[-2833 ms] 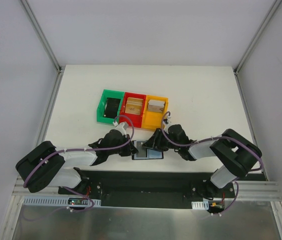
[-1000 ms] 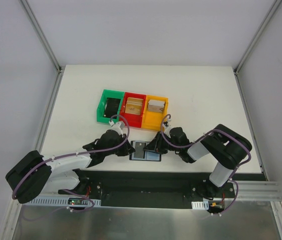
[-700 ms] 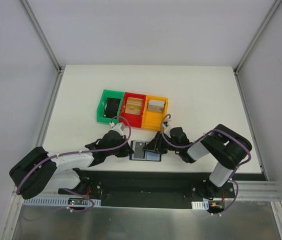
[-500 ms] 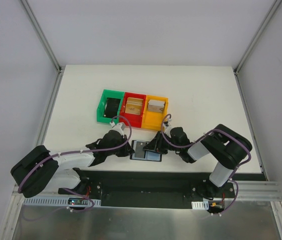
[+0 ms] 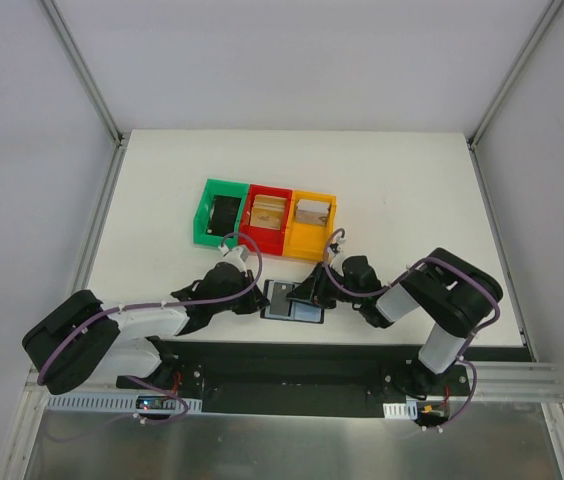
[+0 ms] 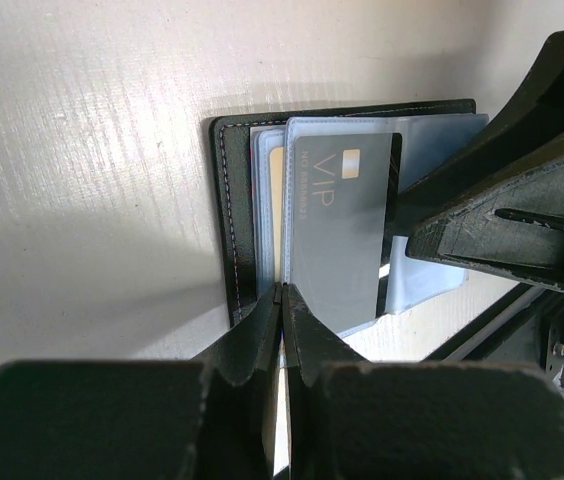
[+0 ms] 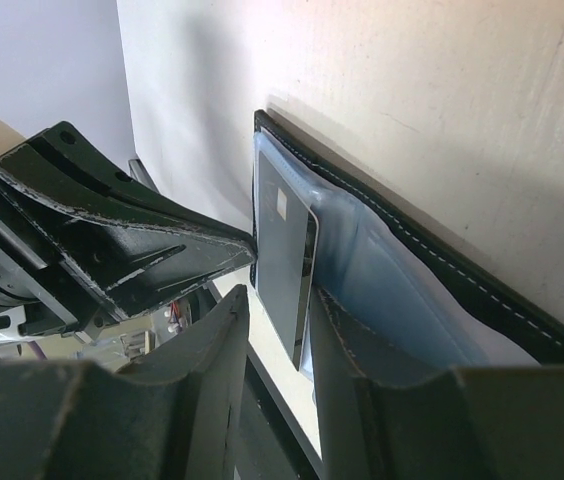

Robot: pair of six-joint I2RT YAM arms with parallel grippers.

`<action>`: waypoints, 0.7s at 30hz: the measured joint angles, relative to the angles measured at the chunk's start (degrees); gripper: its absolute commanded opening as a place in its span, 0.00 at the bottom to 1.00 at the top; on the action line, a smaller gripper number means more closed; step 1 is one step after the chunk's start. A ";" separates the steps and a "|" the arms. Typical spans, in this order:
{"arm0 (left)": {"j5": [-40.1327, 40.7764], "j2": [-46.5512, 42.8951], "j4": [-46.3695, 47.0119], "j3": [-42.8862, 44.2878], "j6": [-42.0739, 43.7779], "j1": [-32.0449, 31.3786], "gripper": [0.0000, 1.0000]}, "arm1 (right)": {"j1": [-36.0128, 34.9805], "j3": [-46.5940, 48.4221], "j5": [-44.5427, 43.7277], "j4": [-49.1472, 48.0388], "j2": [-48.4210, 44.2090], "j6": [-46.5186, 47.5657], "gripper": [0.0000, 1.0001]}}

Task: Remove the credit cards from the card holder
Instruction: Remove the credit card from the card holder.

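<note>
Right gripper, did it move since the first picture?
Yes. The right gripper slid a little away from the orange bin, toward the near edge of the table.

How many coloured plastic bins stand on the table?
3, in one row: green bin on the left, red bin in the middle, orange bin on the right.

The card holder (image 6: 224, 230) is showing black with pale stitching and grey-blue inner panels. A dark grey card (image 6: 337, 235) is bearing pale VIP lettering and a gold chip, with a tan-gold card (image 6: 276, 215) peeking out at its left. Farther back, a green bin (image 5: 205, 215), a red bin (image 5: 254, 226) and an orange bin (image 5: 302, 241) are standing out against the white table (image 5: 392, 190).
</note>
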State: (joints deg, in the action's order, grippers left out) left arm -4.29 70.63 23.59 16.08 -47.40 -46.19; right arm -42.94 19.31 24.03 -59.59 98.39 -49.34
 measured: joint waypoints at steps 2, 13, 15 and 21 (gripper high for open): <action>-0.02 0.04 0.46 -0.20 -0.11 0.00 0.00 | 0.00 -0.31 -0.02 -1.46 0.66 -0.66 0.31; -0.02 0.04 1.92 -1.03 -0.72 0.00 0.00 | 0.28 -1.20 -0.61 -4.22 2.01 -2.29 0.13; -0.02 0.04 1.92 -1.03 -0.98 0.00 0.00 | 0.28 -1.33 -0.66 -4.42 2.01 -2.32 0.10; 0.00 0.11 1.95 -1.03 -1.14 0.00 0.00 | 0.37 -1.53 -0.70 -4.50 2.01 -2.29 0.01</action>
State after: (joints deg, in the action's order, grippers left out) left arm -4.29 70.74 25.54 15.05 -48.53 -46.19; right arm -42.57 17.78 23.33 -64.10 100.40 -51.64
